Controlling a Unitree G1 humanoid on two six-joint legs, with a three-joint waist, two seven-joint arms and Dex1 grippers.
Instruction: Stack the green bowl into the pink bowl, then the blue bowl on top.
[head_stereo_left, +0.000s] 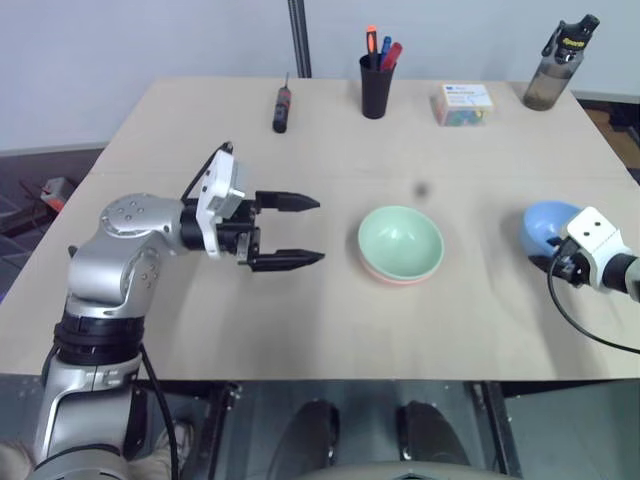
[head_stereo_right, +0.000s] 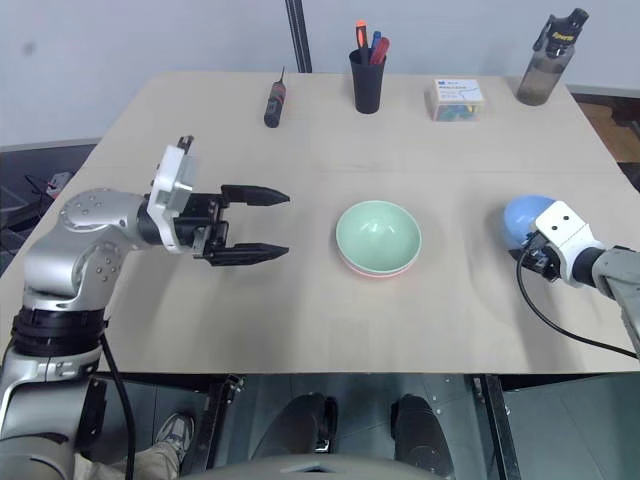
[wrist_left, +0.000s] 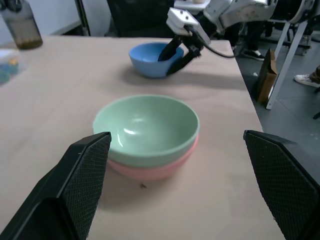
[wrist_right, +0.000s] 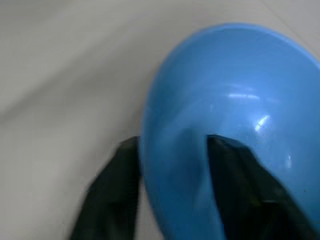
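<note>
Left claw hangs spread, empty, left of green bowl nested in pink bowl. Right claw is closing on blue bowl's rim at far right; lifting onto the stack likely follows.

Green bowl, pink bowl, blue bowl: smooth plastic, glossy, light glints inside. Bench: pale wood-look top, matt. Left tool fingers: black, fine cross-hatched pads. Far right bottle: smoky translucent plastic
</note>
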